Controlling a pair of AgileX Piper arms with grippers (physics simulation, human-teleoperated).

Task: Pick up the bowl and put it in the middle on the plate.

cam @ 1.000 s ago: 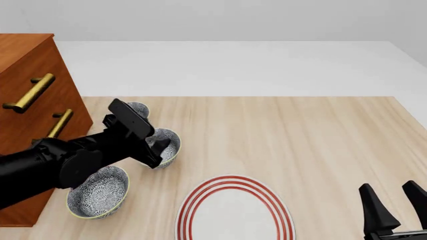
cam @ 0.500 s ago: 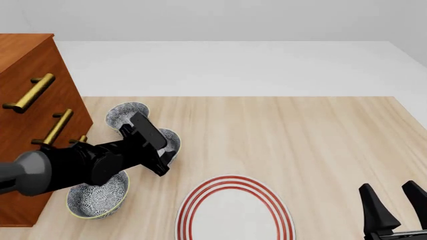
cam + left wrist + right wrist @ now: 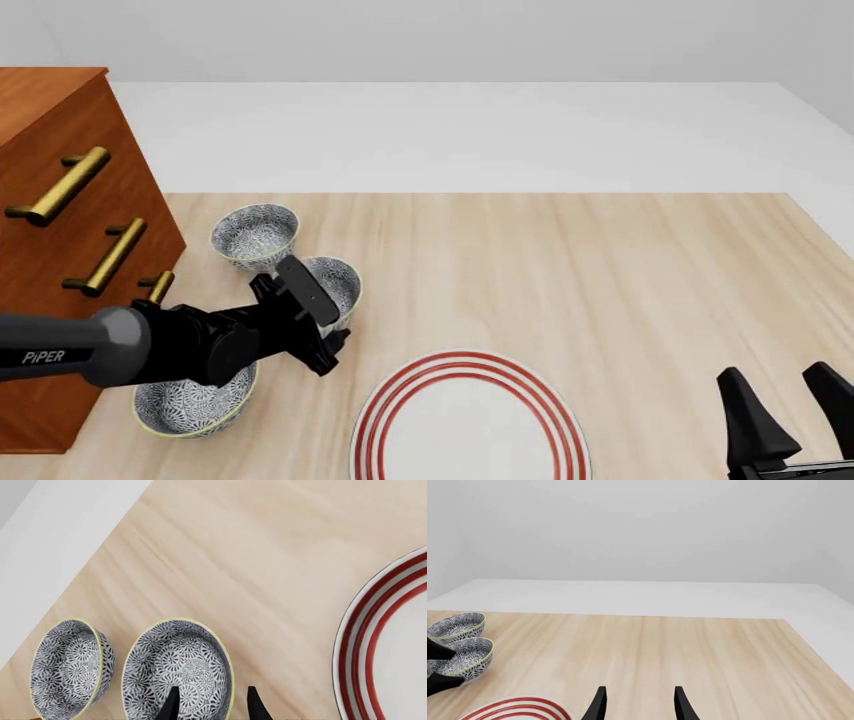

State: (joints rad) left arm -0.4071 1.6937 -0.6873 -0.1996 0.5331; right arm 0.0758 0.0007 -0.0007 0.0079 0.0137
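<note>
Three look-alike floral bowls stand at the table's left. The bowl [image 3: 334, 283] in the middle of them is at the lower middle of the left wrist view [image 3: 180, 667]. My left gripper [image 3: 330, 337] [image 3: 212, 706] is open at its near rim: one finger is over the bowl's inside, the other outside the rim. I cannot tell whether they touch it. The red-ringed white plate [image 3: 380, 412] [image 3: 373, 650] lies at the front centre, empty. My right gripper [image 3: 794, 412] [image 3: 639, 704] stands open at the front right, holding nothing.
One further bowl [image 3: 254, 233] [image 3: 70, 667] sits behind the bowl. Another [image 3: 194, 402] lies under my left arm. A wooden drawer cabinet [image 3: 60, 190] with brass handles stands at the left edge. Bare table stretches right of the bowls.
My left arm has come down and slightly to the right, uncovering the far bowl, with its gripper now at the middle bowl's near rim. The right arm has not moved.
</note>
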